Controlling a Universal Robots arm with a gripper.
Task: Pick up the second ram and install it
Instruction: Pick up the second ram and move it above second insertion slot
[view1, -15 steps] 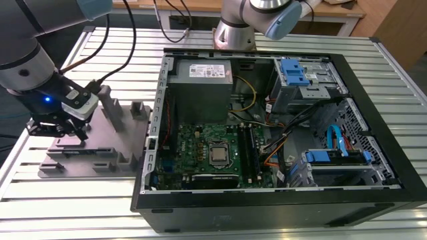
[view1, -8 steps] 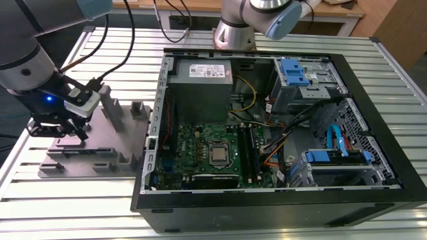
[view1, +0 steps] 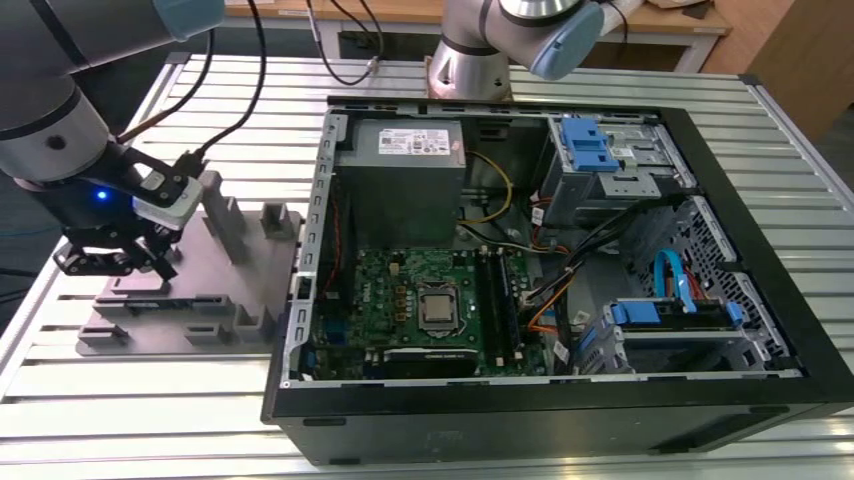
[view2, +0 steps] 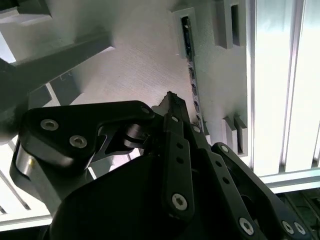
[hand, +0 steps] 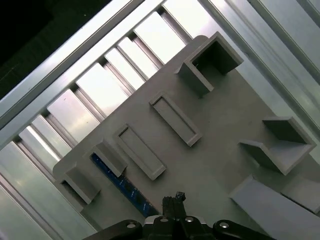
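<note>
One black gripper (hand: 174, 201) hangs low over the grey fixture tray (hand: 220, 125). In both wrist views its fingertips (view2: 170, 102) are drawn together into a single narrow point, with no gap showing between them and nothing caught there that I can make out.

The second ram (hand: 120, 185) lies in the tray parallel to its outer border, but set further in. It is a thin strip, bluish in the first wrist view, and dark and dotted with small chips in the second wrist view (view2: 192, 80). One end sits between two grey blocks (hand: 80, 182) of the tray. The other end runs in behind the gripper's linkages and is hidden, so I cannot tell whether the tips touch the strip (they look just beside it).

In the exterior view the arm (view1: 54, 130) reaches in from the exterior view's left and covers part of the tray, with a blue light glowing near its wrist. Well apart, toward the exterior view's right, lies the open computer case (view1: 561, 420). Inside it are the motherboard (view1: 387, 290) and the square silver CPU (view1: 437, 306). The long memory slots (view1: 497, 290) beside the CPU are too dark to tell whether a stick sits in them.
</note>
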